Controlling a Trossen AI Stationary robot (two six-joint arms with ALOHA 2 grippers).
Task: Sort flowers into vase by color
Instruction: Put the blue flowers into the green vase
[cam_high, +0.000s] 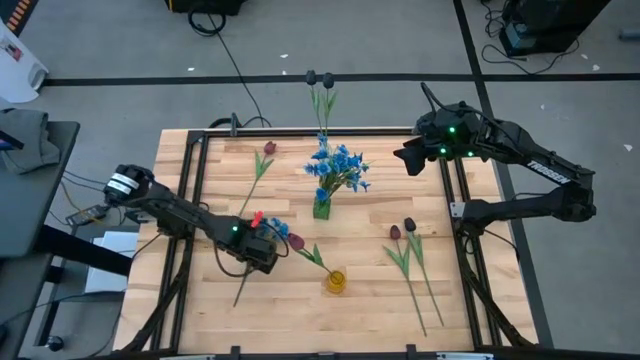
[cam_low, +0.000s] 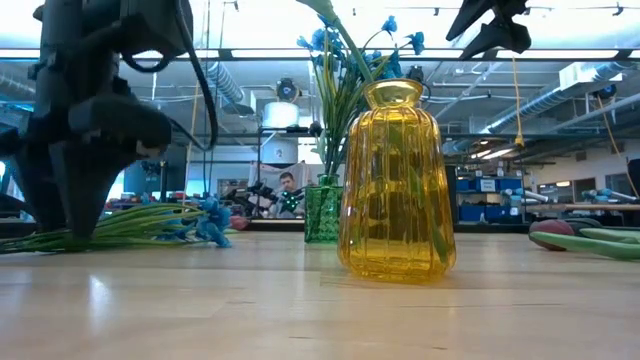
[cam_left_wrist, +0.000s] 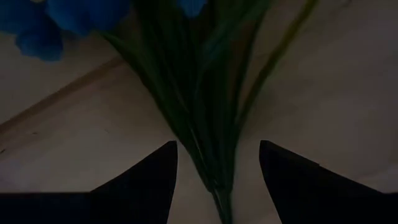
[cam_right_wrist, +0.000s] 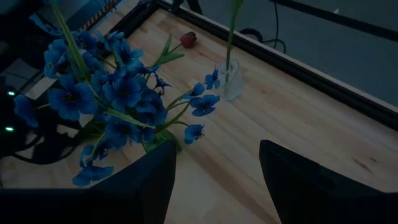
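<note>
Left end effector (cam_high: 268, 247): low over the wooden surface (cam_high: 370, 310), fingers spread wide either side of a blue flower spray (cam_high: 274, 229) lying flat; nothing gripped.
Right end effector (cam_high: 410, 160): raised near the far right edge, fingers apart, empty.
Green vase (cam_high: 321, 209): mid-surface, holding a bunch of blue flowers (cam_high: 336, 166).
Yellow vase (cam_high: 335, 281): near the front, one red bud (cam_high: 297, 242) on its stem leaning out.
Clear vase (cam_right_wrist: 232, 84): far edge, holding dark-headed stems (cam_high: 320, 80).
Loose red buds: one (cam_high: 268, 148) far left, one (cam_high: 402, 229) right beside a black one.
</note>
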